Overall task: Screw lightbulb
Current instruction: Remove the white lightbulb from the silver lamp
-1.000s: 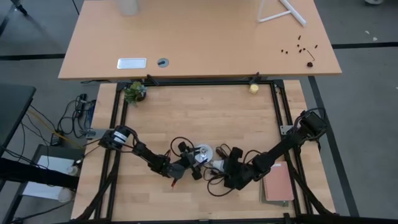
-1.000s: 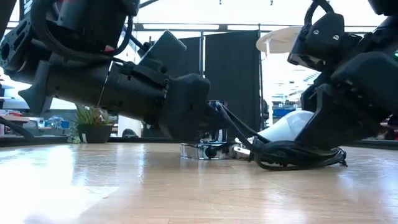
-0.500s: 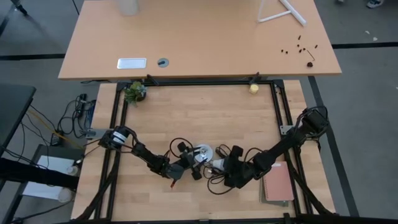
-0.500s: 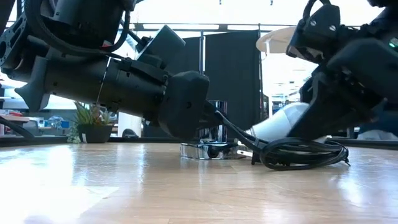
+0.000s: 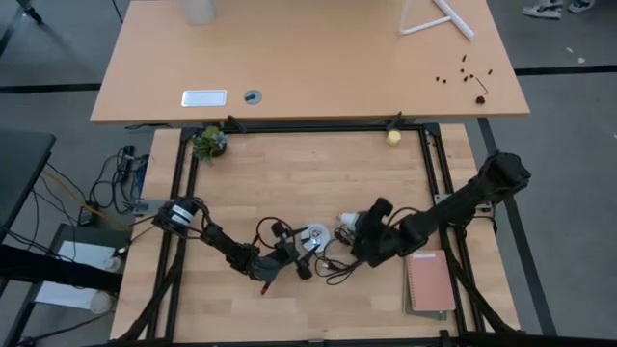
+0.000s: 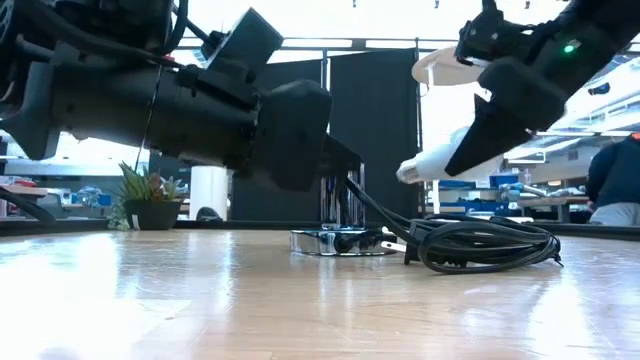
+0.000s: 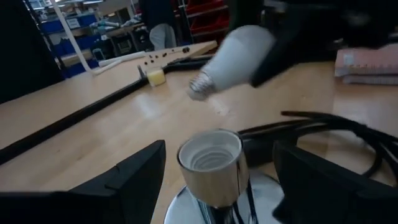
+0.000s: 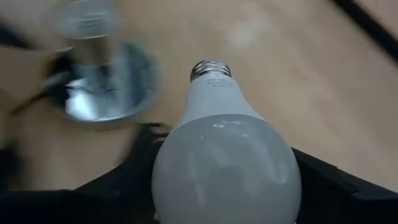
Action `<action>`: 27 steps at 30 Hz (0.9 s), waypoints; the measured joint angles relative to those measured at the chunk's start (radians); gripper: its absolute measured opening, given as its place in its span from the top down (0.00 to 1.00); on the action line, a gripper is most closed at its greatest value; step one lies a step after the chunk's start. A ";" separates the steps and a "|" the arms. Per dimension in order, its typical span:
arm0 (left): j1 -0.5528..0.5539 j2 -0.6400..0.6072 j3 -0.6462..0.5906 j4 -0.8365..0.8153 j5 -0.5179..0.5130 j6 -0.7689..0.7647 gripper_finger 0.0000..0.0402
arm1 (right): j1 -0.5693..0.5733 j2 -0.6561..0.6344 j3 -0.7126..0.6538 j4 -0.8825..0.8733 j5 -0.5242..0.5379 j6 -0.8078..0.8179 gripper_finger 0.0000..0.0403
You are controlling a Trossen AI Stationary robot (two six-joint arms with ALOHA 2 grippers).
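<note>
The lightbulb hangs tilted in the air above the surface, clamped in the right pincer, its screw base aimed at the socket just left of it. The left pincer stands wide around the socket's upright neck.

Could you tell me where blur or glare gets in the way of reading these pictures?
Right wrist view: the socket is smeared by blur, while the lightbulb in the right gripper is fairly sharp. Left wrist view: the lightbulb is soft-edged, the socket's threaded mouth clear. Low view: bright backlight from the room turns both arms into silhouettes, with glare on the table. High view: evenly lit.
</note>
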 joint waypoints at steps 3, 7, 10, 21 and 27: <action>-0.002 -0.009 0.000 -0.006 0.000 0.001 0.25 | -0.022 -0.027 0.000 -0.127 0.037 0.082 0.28; -0.005 -0.025 -0.005 -0.008 0.003 -0.006 0.25 | -0.042 -0.021 0.000 -0.257 0.051 0.183 0.28; -0.005 -0.051 -0.022 -0.005 0.006 -0.030 0.25 | -0.050 -0.001 -0.028 -0.264 0.050 0.239 0.28; -0.011 -0.111 -0.076 -0.005 0.023 -0.084 0.25 | -0.112 0.009 -0.172 -0.130 0.004 0.408 0.27; 0.004 -0.112 -0.097 -0.006 0.138 -0.158 0.25 | -0.154 0.010 -0.218 -0.073 -0.080 0.460 0.19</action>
